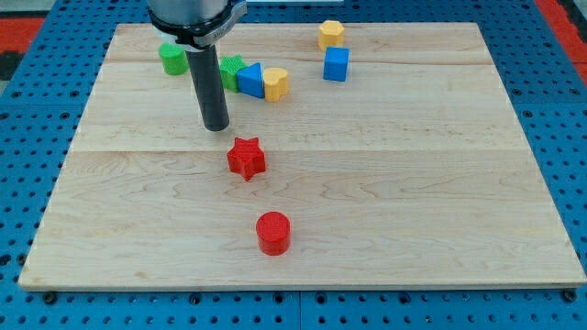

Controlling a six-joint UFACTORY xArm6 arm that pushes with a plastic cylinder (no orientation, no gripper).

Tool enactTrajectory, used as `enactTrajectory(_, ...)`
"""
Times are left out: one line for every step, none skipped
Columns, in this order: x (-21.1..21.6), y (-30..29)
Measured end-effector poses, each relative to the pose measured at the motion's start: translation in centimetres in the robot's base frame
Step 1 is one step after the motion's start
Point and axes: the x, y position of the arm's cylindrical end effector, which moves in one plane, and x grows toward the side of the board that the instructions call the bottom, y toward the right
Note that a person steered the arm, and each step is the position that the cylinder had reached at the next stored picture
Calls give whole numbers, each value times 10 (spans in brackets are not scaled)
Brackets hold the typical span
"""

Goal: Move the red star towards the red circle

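The red star (246,158) lies near the middle of the wooden board (413,183). The red circle (273,232) stands below it, slightly to the view's right, a short gap away. My tip (216,127) is just above and to the left of the red star, close to it but apart from it.
Near the view's top lie a green cylinder (171,58), a green star (231,69), a blue triangle (249,80) and a yellow heart (275,83) in a row. A blue cube (336,64) and a yellow hexagon (331,34) lie further right.
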Motion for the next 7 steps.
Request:
enactTrajectory(0, 0)
enactTrajectory(-1, 0)
enactTrajectory(-1, 4)
enactTrajectory(13, 33)
enactTrajectory(44, 63)
enactTrajectory(63, 73)
enactTrajectory(84, 73)
